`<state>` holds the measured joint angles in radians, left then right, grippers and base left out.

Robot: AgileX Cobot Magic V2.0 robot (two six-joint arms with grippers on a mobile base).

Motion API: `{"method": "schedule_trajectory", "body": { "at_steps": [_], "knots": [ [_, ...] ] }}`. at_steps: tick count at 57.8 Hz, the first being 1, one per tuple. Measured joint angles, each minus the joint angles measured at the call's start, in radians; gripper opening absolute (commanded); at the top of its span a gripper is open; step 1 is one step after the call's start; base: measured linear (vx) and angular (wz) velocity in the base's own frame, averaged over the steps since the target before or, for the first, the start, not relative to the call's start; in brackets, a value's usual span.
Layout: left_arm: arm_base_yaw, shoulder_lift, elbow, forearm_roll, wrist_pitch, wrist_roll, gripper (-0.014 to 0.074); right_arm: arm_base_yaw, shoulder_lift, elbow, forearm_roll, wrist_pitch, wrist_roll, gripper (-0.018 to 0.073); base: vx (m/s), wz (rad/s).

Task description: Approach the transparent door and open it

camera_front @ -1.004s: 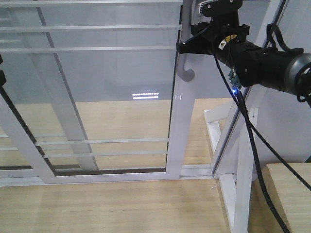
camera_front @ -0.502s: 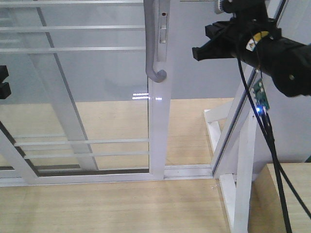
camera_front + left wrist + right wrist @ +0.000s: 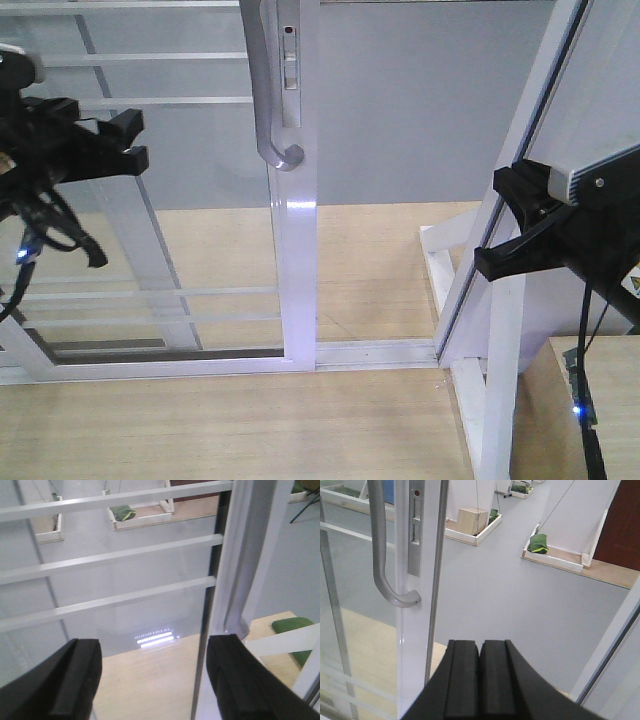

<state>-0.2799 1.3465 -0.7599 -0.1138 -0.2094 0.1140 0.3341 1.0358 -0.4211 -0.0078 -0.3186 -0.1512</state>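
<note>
The transparent door (image 3: 180, 230) has a white stile (image 3: 296, 250) carrying a curved silver handle (image 3: 270, 110). It stands slid left, leaving a gap between the stile and the right jamb (image 3: 530, 130). My left gripper (image 3: 130, 140) hovers open in front of the glass, left of the handle. In the left wrist view its fingers (image 3: 75, 680) are wide apart with nothing between them, and the stile (image 3: 250, 555) is at the right. My right gripper (image 3: 480, 650) is shut and empty, pads touching, right of the handle (image 3: 380, 555) and apart from it. In the front view the right gripper (image 3: 505, 225) sits by the jamb.
A floor track (image 3: 380, 350) runs along the sill on the wooden floor. A slanted white frame and post (image 3: 500, 380) stand at the right, beside a wooden surface (image 3: 600, 400). Beyond the opening lie a cardboard box (image 3: 472, 520) and white-rimmed trays (image 3: 550, 560) with green items.
The door has slid left. My right gripper has left the handle and moved back to the right. The left gripper has come forward into view at the left.
</note>
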Motion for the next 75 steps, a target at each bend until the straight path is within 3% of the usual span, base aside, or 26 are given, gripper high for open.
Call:
{"method": "schedule_trajectory", "body": {
  "at_steps": [14, 26, 50, 59, 70, 75],
  "knots": [
    [-0.071, 0.258, -0.262, 0.0, -0.013, -0.011, 0.0563, 0.0, -0.01, 0.011, 0.0, -0.003, 0.0, -0.0008, 0.0, 0.0],
    [-0.076, 0.386, -0.405, 0.001, -0.013, -0.08, 0.0562, 0.0, -0.01, 0.011, 0.0, -0.003, 0.0, -0.0008, 0.0, 0.0],
    [-0.076, 0.544, -0.606, 0.001, -0.013, -0.088, 0.049, 0.0, -0.01, 0.011, 0.0, -0.003, -0.028, -0.0008, 0.0, 0.0],
    [-0.079, 0.586, -0.662, 0.006, -0.012, -0.088, 0.0335, 0.0, -0.01, 0.011, 0.0, -0.003, -0.041, -0.0008, 0.0, 0.0],
    [-0.089, 0.587, -0.666, 0.012, -0.005, -0.064, 0.0013, 0.0, -0.01, 0.011, 0.0, -0.003, -0.046, -0.0008, 0.0, 0.0],
    [-0.089, 0.584, -0.666, 0.01, 0.003, -0.046, -0.0008, 0.0, -0.01, 0.011, 0.0, -0.004, -0.046, -0.0008, 0.0, 0.0]
  ]
}}
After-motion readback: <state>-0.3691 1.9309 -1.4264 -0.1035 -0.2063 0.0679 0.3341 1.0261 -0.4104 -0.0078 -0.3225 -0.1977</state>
